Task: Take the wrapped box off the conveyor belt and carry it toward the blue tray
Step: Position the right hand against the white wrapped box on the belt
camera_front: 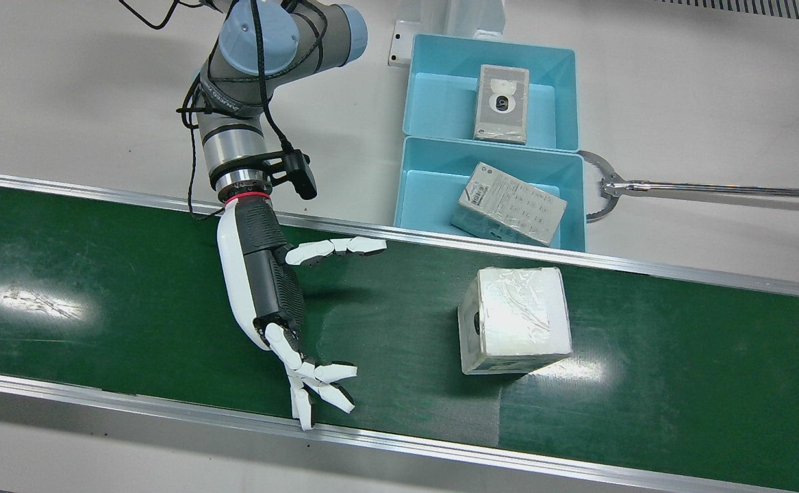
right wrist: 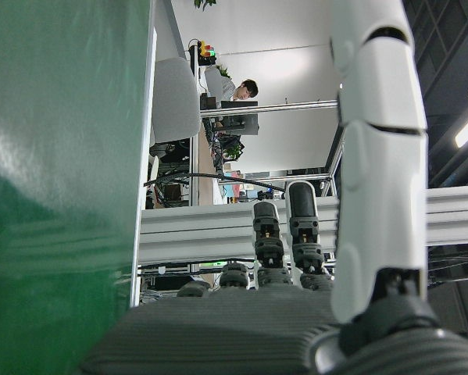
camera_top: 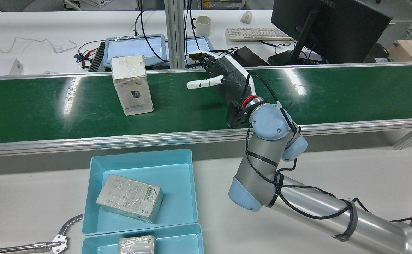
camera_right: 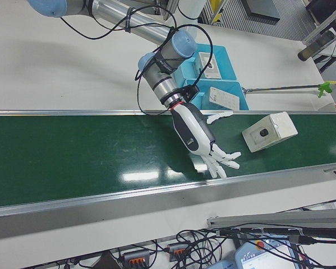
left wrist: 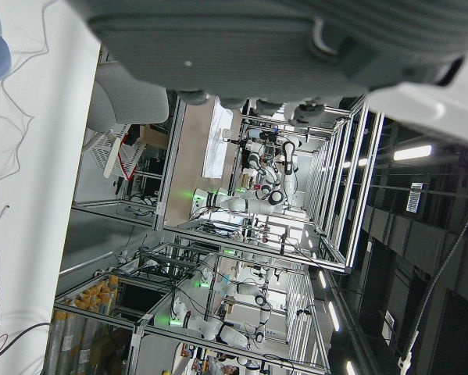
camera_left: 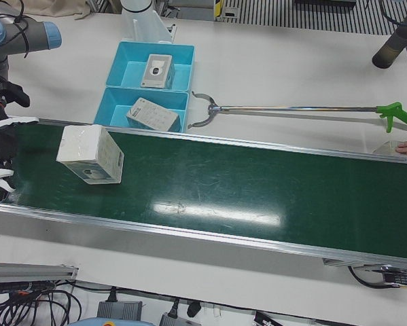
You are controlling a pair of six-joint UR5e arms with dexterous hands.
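Observation:
The wrapped box (camera_front: 519, 318), white under clear film, stands on the green conveyor belt (camera_front: 98, 274); it also shows in the rear view (camera_top: 131, 84). My right hand (camera_front: 269, 294) hovers low over the belt, open and empty, fingers spread, palm side facing the box with a clear gap between them; it also shows in the rear view (camera_top: 223, 77). The blue tray (camera_front: 420, 198) sits just beyond the belt's far rail and holds another wrapped box (camera_front: 509, 204). My left hand (left wrist: 218, 47) shows only as a grey underside in its own view.
A second blue tray (camera_front: 433, 103) with a small box sits behind the first. A long metal reacher tool (camera_front: 645, 186) lies on the table beside the trays. Aluminium rails (camera_front: 440, 448) edge the belt. A monitor (camera_top: 329, 28) and keyboard stand beyond the belt.

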